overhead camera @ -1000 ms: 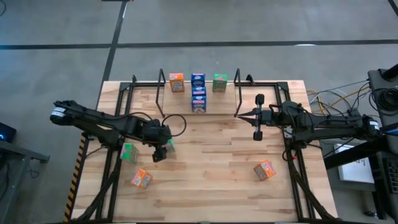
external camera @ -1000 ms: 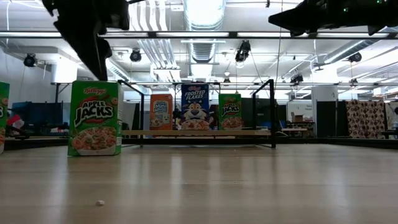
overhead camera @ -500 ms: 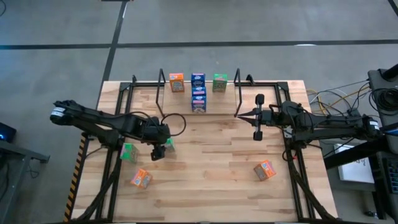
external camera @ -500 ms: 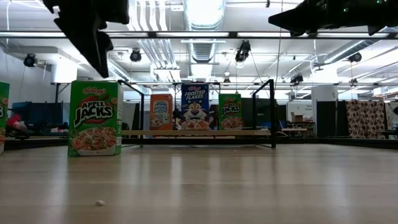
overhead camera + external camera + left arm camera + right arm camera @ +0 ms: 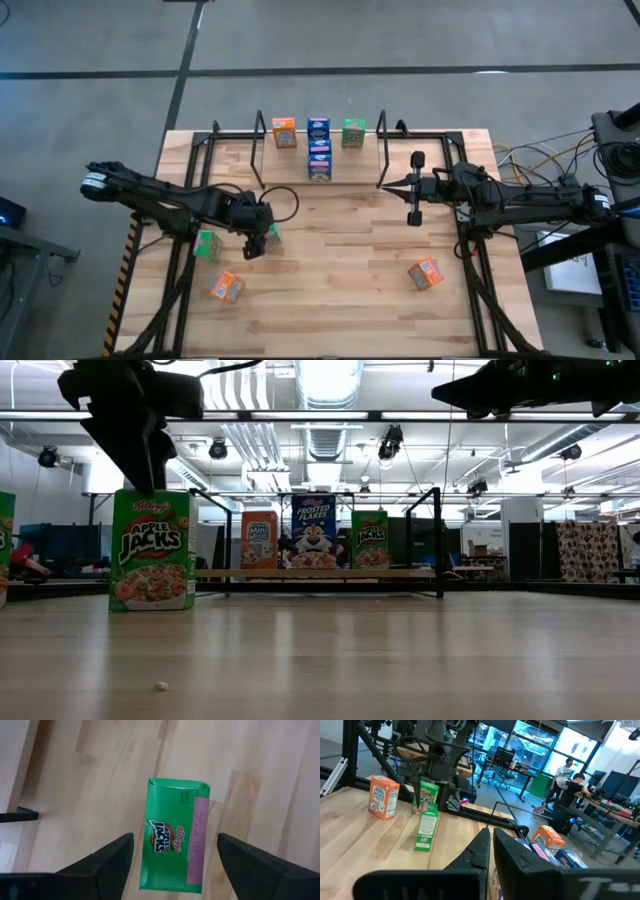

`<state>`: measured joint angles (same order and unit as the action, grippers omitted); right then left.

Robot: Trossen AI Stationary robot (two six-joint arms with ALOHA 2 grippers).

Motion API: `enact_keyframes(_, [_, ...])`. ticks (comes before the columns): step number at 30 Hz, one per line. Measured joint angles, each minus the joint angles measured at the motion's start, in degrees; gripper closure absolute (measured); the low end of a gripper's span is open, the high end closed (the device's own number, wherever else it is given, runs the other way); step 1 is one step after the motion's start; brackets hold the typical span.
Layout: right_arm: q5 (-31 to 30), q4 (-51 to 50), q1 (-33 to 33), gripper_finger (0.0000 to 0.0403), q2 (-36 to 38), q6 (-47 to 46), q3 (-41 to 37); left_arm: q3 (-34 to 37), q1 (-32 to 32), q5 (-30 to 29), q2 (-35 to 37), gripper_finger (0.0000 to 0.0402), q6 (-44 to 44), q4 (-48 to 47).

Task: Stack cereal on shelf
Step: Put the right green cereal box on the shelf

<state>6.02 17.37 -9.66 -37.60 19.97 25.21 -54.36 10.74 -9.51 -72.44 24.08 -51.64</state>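
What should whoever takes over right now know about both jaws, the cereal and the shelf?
Left gripper: jaws open, hovering over a green box standing on the table, not gripping.
Right gripper: jaws shut, empty, waiting beside the shelf.
Done: orange, blue and green boxes in a row at the shelf, two more blue boxes in front.
Left: another green box and two orange boxes loose on the table.
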Motion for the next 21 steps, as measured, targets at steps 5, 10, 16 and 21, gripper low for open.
enact_keyframes(5, [0.0, 0.0, 0.0, 0.0390, 0.0, 0.0, 0.0, 1.7, 0.0, 0.0, 0.0, 0.0160, 0.0, 1.8])
enact_keyframes(10, [0.0, 0.0, 0.0, 0.0390, 0.0, 0.1, 0.0, 2.0, 0.0, 0.0, 0.0, 0.0185, 0.0, 2.2])
enact_keyframes(16, [0.0, 0.0, 0.0, 0.0390, 0.0, 0.1, 0.0, 2.0, 0.0, 0.0, 0.0, 0.0231, 0.2, 2.3])
enact_keyframes(21, [0.0, -0.1, 0.0, 0.0390, 0.0, 0.1, 0.0, 2.0, 0.0, 0.0, 0.0, 0.0263, 0.7, 2.5])
